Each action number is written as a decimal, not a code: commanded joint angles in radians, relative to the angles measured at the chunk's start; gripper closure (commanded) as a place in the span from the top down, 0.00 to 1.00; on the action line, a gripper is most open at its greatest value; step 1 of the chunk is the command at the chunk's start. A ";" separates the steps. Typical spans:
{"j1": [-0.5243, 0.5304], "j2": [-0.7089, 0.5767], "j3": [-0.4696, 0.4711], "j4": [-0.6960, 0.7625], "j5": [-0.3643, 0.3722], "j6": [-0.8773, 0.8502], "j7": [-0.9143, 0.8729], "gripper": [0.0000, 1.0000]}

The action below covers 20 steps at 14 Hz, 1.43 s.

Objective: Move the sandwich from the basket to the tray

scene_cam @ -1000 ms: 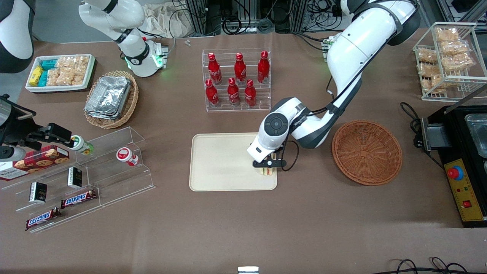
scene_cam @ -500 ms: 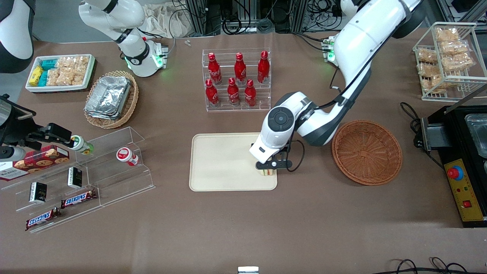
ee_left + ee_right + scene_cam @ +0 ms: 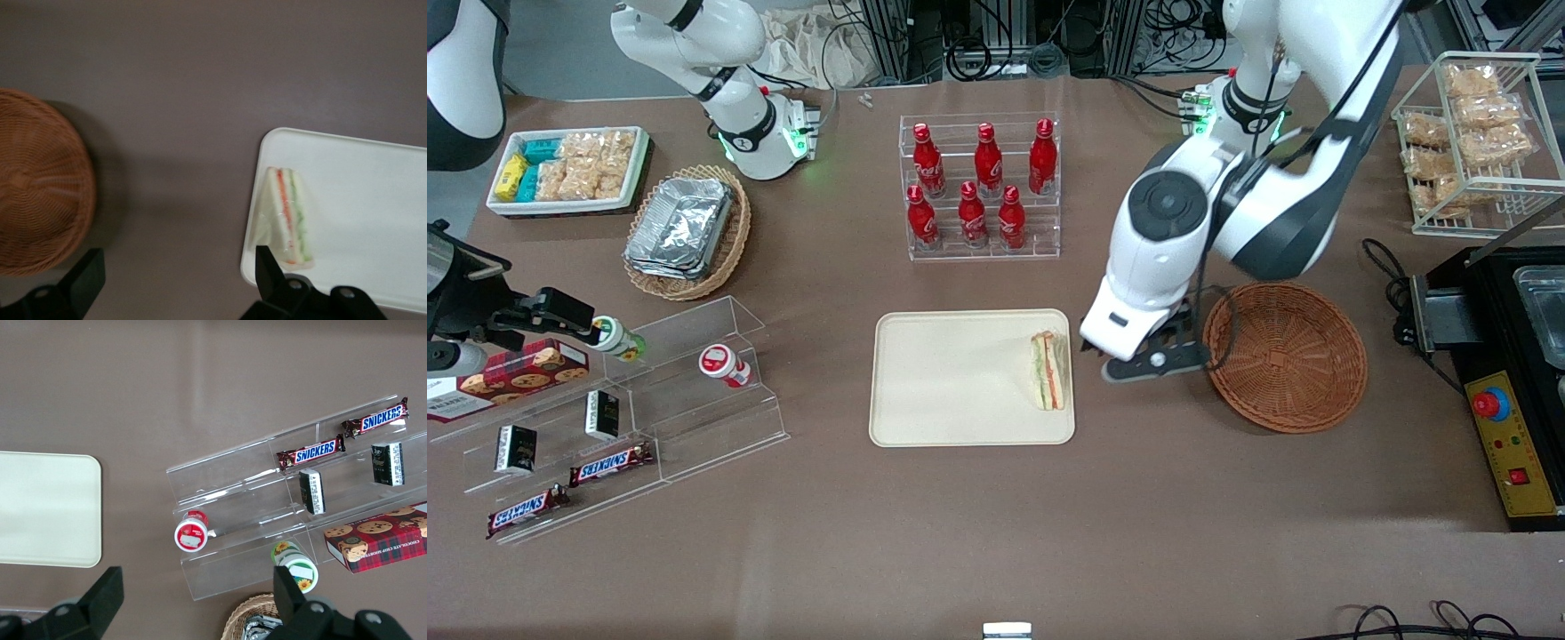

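Note:
The sandwich point(image 3: 1049, 370) lies flat on the cream tray point(image 3: 951, 378), close to the tray edge nearest the basket. It is a pale wedge with orange, red and green layers, also shown in the left wrist view as the sandwich point(image 3: 288, 213) on the tray point(image 3: 373, 220). The reddish-brown wicker basket point(image 3: 1285, 356) holds nothing; its rim also shows as the basket point(image 3: 40, 200). My gripper point(image 3: 1152, 364) hangs raised over the bare table between tray and basket. The gripper point(image 3: 177, 277) is open, with only table between its fingers.
A clear rack of red bottles point(image 3: 983, 187) stands farther from the front camera than the tray. Toward the parked arm's end are a clear stepped shelf with snacks point(image 3: 631, 391) and a tan basket of foil containers point(image 3: 685, 229). A black machine point(image 3: 1520, 356) sits beside the basket.
My gripper has let go of the sandwich, risen and swung away from the tray toward the basket. The sandwich now lies flat on the tray.

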 commanded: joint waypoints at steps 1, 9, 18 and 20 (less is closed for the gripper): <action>0.076 -0.156 -0.003 -0.043 -0.131 -0.082 0.080 1.00; 0.308 -0.320 -0.001 -0.082 -0.253 -0.189 0.419 1.00; 0.396 -0.532 0.058 -0.282 -0.302 -0.205 0.560 1.00; 0.309 -0.548 0.190 -0.315 -0.311 -0.192 0.618 1.00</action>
